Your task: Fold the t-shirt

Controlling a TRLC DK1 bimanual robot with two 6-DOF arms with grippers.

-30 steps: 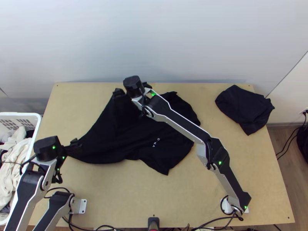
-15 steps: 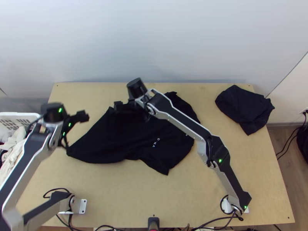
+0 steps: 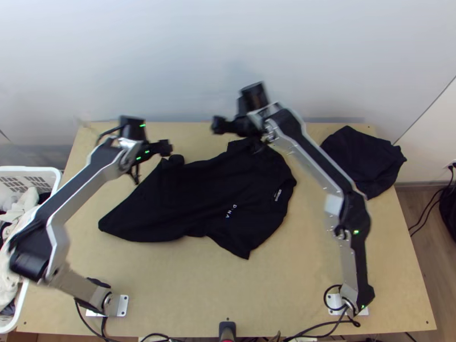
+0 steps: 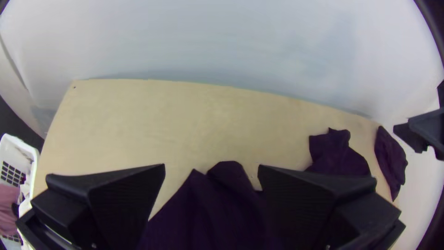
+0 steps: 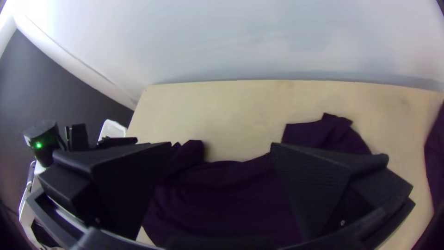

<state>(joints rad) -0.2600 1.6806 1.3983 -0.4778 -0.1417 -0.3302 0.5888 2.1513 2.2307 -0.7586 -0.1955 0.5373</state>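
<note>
A black t-shirt (image 3: 199, 194) lies turned sideways across the middle of the table, its collar toward the right and a small bunched bit at its upper left corner. My left gripper (image 3: 165, 149) is above that corner; in the left wrist view the left gripper (image 4: 211, 171) stands open, the shirt (image 4: 208, 208) beyond and below its fingers. My right gripper (image 3: 218, 125) is over the table's far edge, up from the shirt's sleeve. The right wrist view has the right gripper (image 5: 221, 148) open as well, the shirt (image 5: 222, 199) lying below it.
Another dark cloth (image 3: 365, 157) lies bunched at the table's far right, partly behind the right arm. A white basket (image 3: 56, 176) of clothes stands off the table's left side. Bare wood (image 3: 228, 290) stretches along the near side.
The left gripper has gone from the shirt's lower left corner up to its upper left one. My right gripper has left that upper corner, moving right, uncovering the collar.
</note>
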